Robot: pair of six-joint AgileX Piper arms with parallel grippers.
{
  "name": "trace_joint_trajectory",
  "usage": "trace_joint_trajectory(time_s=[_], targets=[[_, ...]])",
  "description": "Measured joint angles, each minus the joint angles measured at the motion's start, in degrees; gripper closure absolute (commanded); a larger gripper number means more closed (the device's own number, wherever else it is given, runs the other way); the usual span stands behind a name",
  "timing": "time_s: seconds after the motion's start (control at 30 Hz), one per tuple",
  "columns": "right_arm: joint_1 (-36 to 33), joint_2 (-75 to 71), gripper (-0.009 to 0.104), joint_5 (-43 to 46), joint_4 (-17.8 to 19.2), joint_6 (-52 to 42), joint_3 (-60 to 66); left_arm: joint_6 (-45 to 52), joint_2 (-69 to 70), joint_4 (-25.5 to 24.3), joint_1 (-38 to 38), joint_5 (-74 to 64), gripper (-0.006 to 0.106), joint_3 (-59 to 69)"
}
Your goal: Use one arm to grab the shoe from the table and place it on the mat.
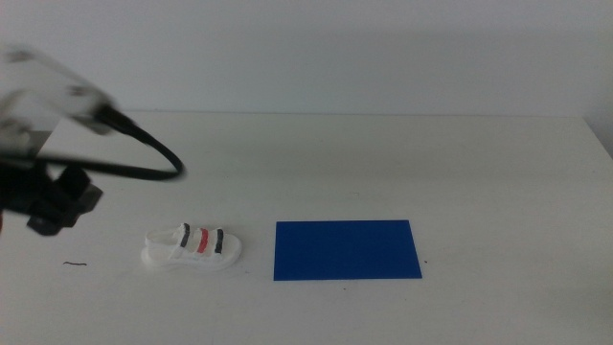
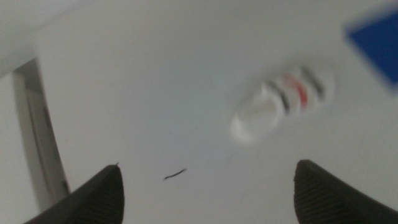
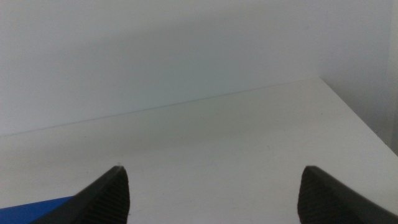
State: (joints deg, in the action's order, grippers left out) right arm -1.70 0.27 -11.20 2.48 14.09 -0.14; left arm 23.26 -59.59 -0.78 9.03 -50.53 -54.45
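Note:
The small white shoe (image 1: 192, 246) with two black straps and one red strap lies on the white table (image 1: 383, 163), just left of the deep blue mat (image 1: 346, 250). The left arm (image 1: 57, 105) comes in blurred from the left, and its gripper (image 1: 57, 201) hangs above the table to the left of the shoe. In the left wrist view the left gripper (image 2: 208, 186) is open and empty, with the shoe (image 2: 283, 102) ahead of it and a corner of the mat (image 2: 379, 43) beyond. The right gripper (image 3: 211, 190) is open and empty, out of the middle view.
A tiny dark mark (image 1: 75, 264) lies on the table near the front left; it also shows in the left wrist view (image 2: 175, 175). The right wrist view shows a sliver of the mat (image 3: 37, 208), the table's far edge and a pale wall.

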Motion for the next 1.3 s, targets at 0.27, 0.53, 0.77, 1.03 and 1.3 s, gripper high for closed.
trace_joint_trajectory(time_s=[0.27, 0.53, 0.77, 1.03, 1.3], targets=[[0.0, 0.0, 0.016, 0.0, 0.0, 0.0, 0.0, 29.96, -21.94, 5.28, 0.44, -12.39, 0.007, -15.34], [0.0, 0.0, 0.016, 0.0, 0.0, 0.0, 0.0, 33.45, -37.92, 2.27, 5.11, -8.31, 0.007, -16.13], [0.0, 0.0, 0.016, 0.0, 0.0, 0.0, 0.0, 33.72, -43.97, 1.91, 6.7, -0.95, 0.007, -16.36], [0.0, 0.0, 0.016, 0.0, 0.0, 0.0, 0.0, 36.87, -49.01, 2.14, 6.84, 0.12, 0.007, -16.36], [0.0, 0.0, 0.016, 0.0, 0.0, 0.0, 0.0, 35.3, -50.7, 2.34, 6.84, 0.73, 0.035, -16.49]])
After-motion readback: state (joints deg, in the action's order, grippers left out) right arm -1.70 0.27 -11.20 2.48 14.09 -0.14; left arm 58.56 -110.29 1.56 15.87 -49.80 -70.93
